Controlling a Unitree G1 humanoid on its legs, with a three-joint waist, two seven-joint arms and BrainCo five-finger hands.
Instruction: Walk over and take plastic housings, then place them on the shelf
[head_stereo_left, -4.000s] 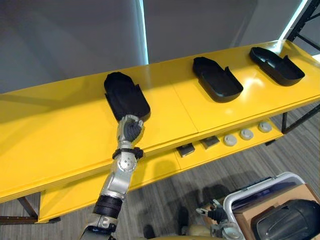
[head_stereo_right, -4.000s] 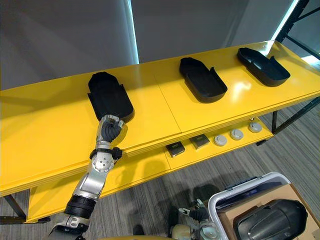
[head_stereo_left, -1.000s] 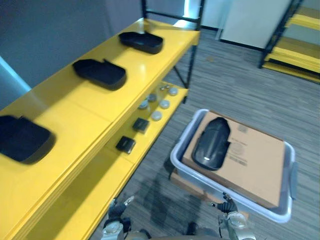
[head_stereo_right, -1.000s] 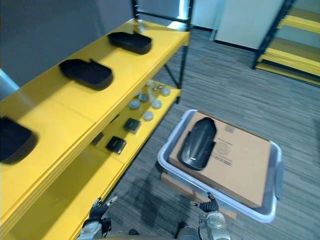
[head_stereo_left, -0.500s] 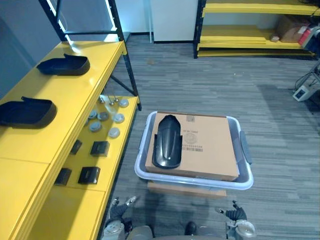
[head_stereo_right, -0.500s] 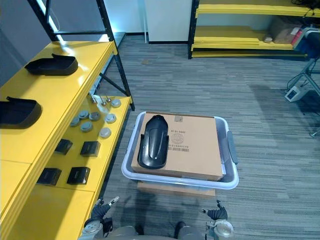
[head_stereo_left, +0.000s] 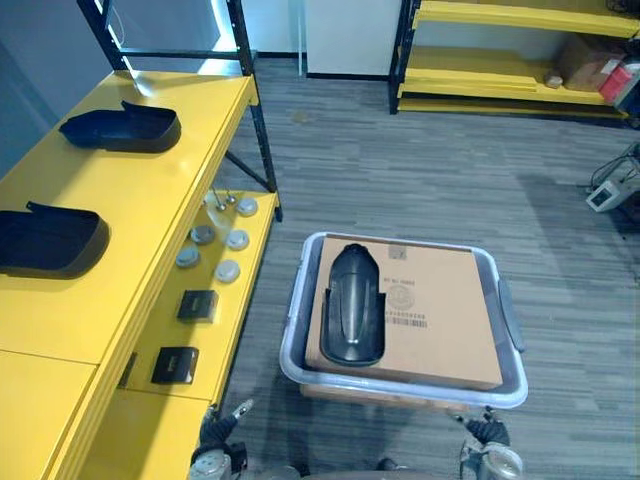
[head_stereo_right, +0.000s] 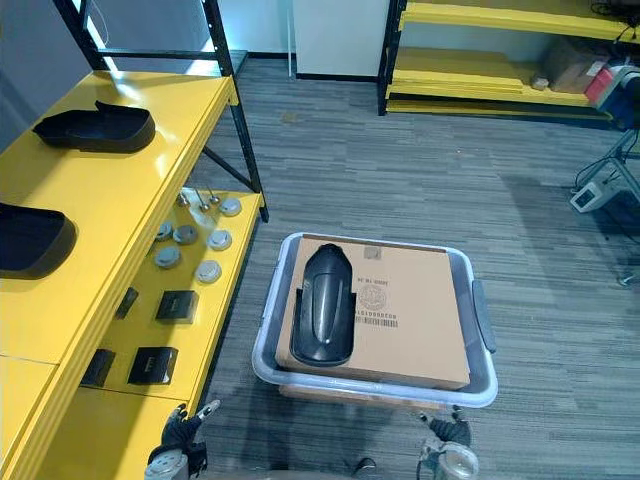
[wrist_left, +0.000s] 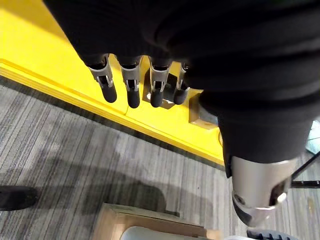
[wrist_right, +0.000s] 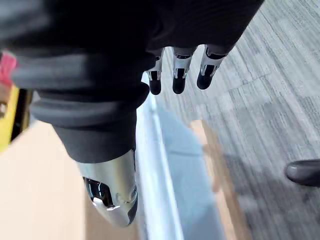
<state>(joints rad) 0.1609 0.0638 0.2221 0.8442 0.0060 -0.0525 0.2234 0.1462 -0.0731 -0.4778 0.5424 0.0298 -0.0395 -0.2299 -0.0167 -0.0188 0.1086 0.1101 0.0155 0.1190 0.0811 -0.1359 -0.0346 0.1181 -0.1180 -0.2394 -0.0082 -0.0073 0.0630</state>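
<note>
Black elongated plastic housing lies dome-up on the left part of a flat brown cardboard box. The box sits in a grey plastic tote on the grey striped carpet, just beside the yellow shelf unit.

Two more black plastic housings on the shelf top, open side up: the far one near the shelf end, the near one at the left edge of view, well apart from each other. Lower shelf level holds round grey discs and small black square parts.

Left hand hangs low by the lower shelf edge, fingers straight and relaxed, holding nothing. Right hand hangs low by the tote's near rim, fingers loose, also empty. Neither touches the housing on the box.

Yellow racking with black posts stands at the far end of the floor.
</note>
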